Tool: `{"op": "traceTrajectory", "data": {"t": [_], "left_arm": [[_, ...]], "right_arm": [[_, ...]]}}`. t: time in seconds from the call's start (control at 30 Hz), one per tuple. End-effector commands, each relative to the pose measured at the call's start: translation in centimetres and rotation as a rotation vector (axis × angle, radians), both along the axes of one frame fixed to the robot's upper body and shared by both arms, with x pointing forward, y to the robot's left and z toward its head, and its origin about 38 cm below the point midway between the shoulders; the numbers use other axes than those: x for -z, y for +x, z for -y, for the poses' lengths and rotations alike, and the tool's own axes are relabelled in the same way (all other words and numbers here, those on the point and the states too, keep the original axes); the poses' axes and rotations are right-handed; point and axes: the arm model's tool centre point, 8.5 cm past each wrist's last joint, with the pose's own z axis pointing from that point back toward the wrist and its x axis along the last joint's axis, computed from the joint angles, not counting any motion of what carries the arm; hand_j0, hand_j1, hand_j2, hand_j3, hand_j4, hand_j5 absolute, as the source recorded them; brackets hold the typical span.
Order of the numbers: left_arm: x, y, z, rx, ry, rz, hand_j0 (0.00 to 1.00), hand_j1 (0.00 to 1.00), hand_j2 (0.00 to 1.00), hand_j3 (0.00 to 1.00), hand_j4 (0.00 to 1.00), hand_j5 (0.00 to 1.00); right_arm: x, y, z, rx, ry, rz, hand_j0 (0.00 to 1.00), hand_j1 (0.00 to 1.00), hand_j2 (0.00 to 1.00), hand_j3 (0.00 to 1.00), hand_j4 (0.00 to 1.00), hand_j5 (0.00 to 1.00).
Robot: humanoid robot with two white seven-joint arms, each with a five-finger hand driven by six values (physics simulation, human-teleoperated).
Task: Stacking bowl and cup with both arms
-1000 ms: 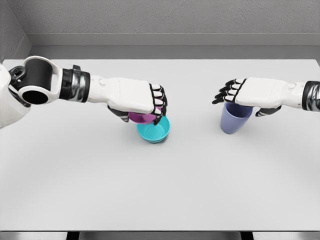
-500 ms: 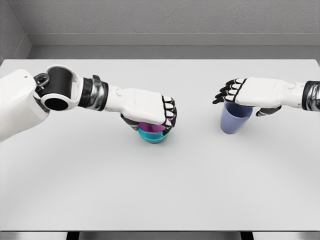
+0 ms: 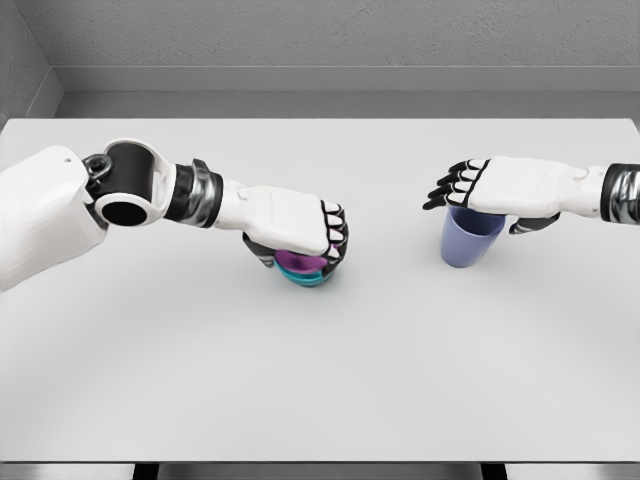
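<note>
My left hand [image 3: 318,243] is curled over a purple bowl [image 3: 299,263] and grips it from above. That bowl sits nested inside a teal bowl [image 3: 314,278] on the white table [image 3: 320,380], left of the middle; the hand covers most of both. On the right, a lavender-blue cup [image 3: 466,243] stands upright. My right hand [image 3: 462,190] hovers flat over its rim, fingers spread and pointing left, with the thumb down beside the cup's right side.
A grey wall runs along the table's far edge. The table's front edge lies near the bottom of the head view. My left forearm stretches across the table's left part.
My left hand has lowered the purple bowl down into the teal bowl, and the left arm has swung further in. The right hand and cup have stayed put.
</note>
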Motion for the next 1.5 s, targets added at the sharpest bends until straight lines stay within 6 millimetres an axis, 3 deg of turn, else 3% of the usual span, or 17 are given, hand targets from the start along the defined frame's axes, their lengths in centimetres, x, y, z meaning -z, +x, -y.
{"op": "traceTrajectory", "data": {"t": [0.0, 0.47, 0.67, 0.73, 0.8, 1.2, 1.3, 1.47], "left_arm": [[0.1, 0.1, -0.1, -0.008, -0.001, -0.008, 0.53, 0.53, 0.53, 0.53, 0.53, 0.53], [1.0, 0.3, 0.5, -0.011, 0.006, -0.028, 0.57, 0.57, 0.57, 0.57, 0.57, 0.57], [1.0, 0.4, 0.4, -0.013, 0.006, -0.03, 0.76, 0.76, 0.76, 0.76, 0.76, 0.76], [1.1, 0.4, 0.4, -0.015, 0.005, -0.031, 0.9, 0.9, 0.9, 0.9, 0.9, 0.9], [1.0, 0.5, 0.3, -0.016, 0.004, -0.032, 0.97, 0.97, 0.97, 0.97, 0.97, 0.97], [1.1, 0.8, 0.0, -0.031, 0.002, -0.037, 1.0, 1.0, 1.0, 1.0, 1.0, 1.0], [-0.4, 1.6, -1.6, -0.062, 0.005, -0.007, 1.0, 1.0, 1.0, 1.0, 1.0, 1.0], [-3.1, 2.3, -6.4, -0.156, -0.031, -0.026, 1.0, 1.0, 1.0, 1.0, 1.0, 1.0]], "right_arm": [[0.0, 0.0, 0.0, 0.003, 0.004, -0.002, 1.0, 1.0, 1.0, 1.0, 1.0, 1.0], [0.6, 0.4, -0.3, 0.007, 0.004, -0.006, 1.0, 1.0, 1.0, 1.0, 1.0, 1.0], [1.0, 0.2, -0.2, 0.008, 0.004, -0.015, 1.0, 1.0, 1.0, 1.0, 1.0, 1.0], [1.1, 0.2, -0.2, 0.007, 0.003, -0.02, 1.0, 1.0, 1.0, 1.0, 1.0, 1.0], [1.3, 0.2, -0.4, 0.005, 0.007, -0.021, 1.0, 1.0, 1.0, 1.0, 1.0, 1.0], [1.5, 0.3, -0.6, 0.004, -0.003, -0.016, 1.0, 1.0, 1.0, 1.0, 1.0, 1.0], [1.8, 0.5, -0.6, 0.01, 0.001, -0.023, 1.0, 1.0, 1.0, 1.0, 1.0, 1.0], [2.1, 0.6, -0.6, 0.015, -0.001, -0.026, 1.0, 1.0, 1.0, 1.0, 1.0, 1.0]]}}
